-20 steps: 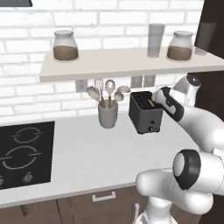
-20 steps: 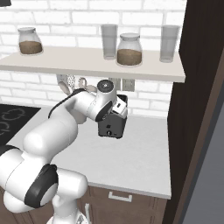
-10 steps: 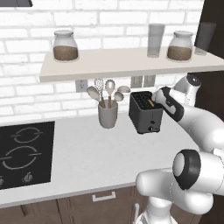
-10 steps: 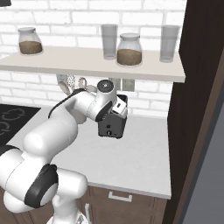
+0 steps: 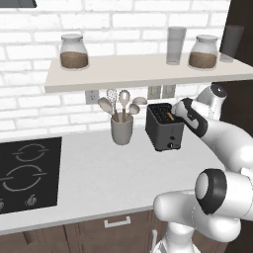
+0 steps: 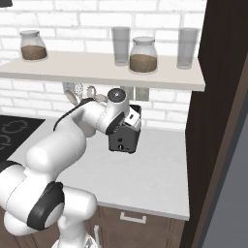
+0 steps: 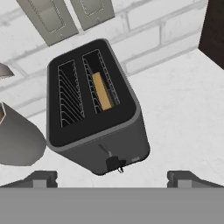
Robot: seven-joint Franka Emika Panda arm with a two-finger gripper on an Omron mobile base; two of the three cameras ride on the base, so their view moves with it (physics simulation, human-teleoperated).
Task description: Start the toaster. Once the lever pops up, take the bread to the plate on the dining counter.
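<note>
Grey utensil cup (image 5: 121,131) beside black cooktop (image 5: 27,171) under shelf (image 5: 143,69)

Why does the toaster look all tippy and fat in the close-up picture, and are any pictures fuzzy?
In the hand view the toaster looks tilted because the camera is rolled; nearness makes it look big. In the left base view it stands straight. Both base views are even-lit, soft shadows, no glare; edges slightly soft.

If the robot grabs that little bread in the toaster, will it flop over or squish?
Probably neither. The bread stands straight on edge inside one slot of the toaster, so it looks stiff rather than floppy. It is small and thin, so likely very light, and a hard pinch might crumble it. Little of it shows above the slot, so gripping it could be fiddly.
</note>
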